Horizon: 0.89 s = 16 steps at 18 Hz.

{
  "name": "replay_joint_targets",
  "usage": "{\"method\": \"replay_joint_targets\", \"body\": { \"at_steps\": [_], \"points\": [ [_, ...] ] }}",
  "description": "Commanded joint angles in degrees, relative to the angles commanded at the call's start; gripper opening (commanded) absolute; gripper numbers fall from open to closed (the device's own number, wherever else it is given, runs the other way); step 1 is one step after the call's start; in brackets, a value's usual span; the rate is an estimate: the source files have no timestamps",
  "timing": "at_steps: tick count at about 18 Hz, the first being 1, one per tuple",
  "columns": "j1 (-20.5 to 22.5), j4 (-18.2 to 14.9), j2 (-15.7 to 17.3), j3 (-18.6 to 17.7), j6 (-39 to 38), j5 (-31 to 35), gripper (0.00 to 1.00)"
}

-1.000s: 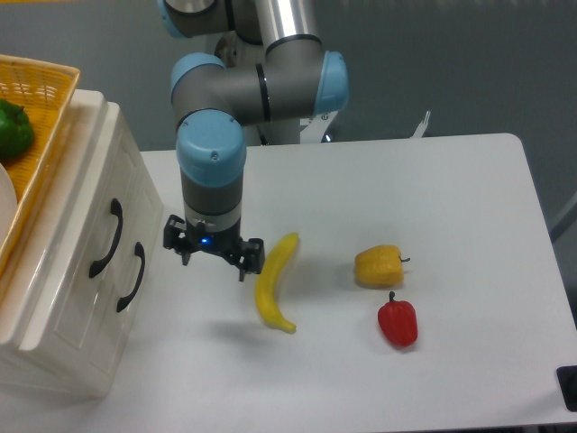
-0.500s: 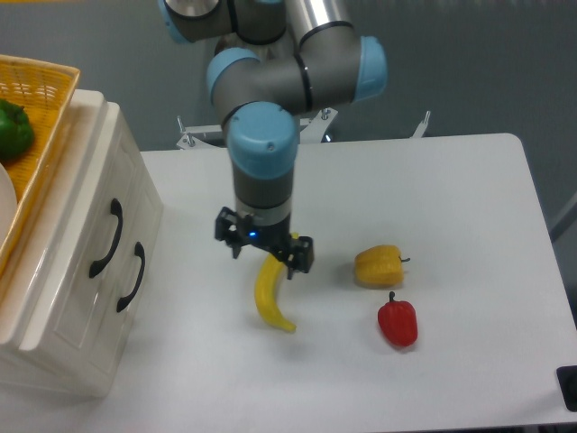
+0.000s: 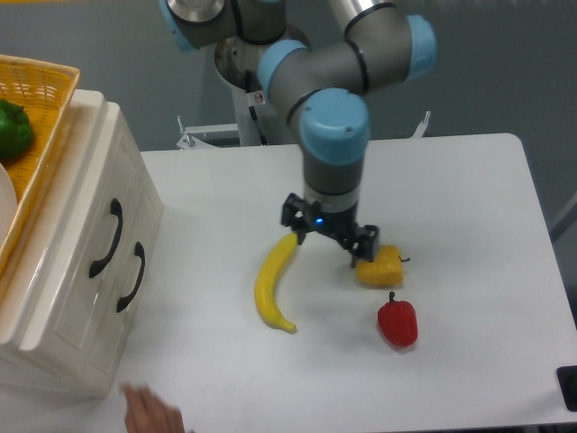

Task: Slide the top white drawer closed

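The cream-white cabinet [image 3: 63, 298] stands at the left edge of the table. The top white drawer [image 3: 97, 203] carries a black curved handle [image 3: 105, 237], and its front looks flush with the lower drawer front [image 3: 135, 275]. My gripper [image 3: 329, 236] hangs well to the right of the cabinet, high over the table between a banana [image 3: 273, 281] and a yellow pepper [image 3: 380, 266]. Its fingers [image 3: 293, 216] are spread open with nothing between them.
A red pepper [image 3: 398, 323] lies in front of the yellow one. A wicker basket [image 3: 41, 144] with a green pepper [image 3: 13, 129] sits on top of the cabinet. A person's hand [image 3: 149, 415] shows at the bottom edge near the cabinet's front corner.
The arm has swung right, from just beside the drawer fronts to above the banana and yellow pepper. A hand has come into view at the bottom edge.
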Motion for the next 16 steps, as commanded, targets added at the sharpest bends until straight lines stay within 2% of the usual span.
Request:
{"method": "replay_joint_targets", "body": {
  "at_steps": [3,10,16],
  "points": [
    [3.08,-0.79,0.70,-0.09,9.15,0.00,1.00],
    [9.14,-0.79,0.62,-0.35,21.28,0.09,1.00],
    [10.99,-0.97,2.02,-0.97,23.67,0.09,1.00]
  ]
}}
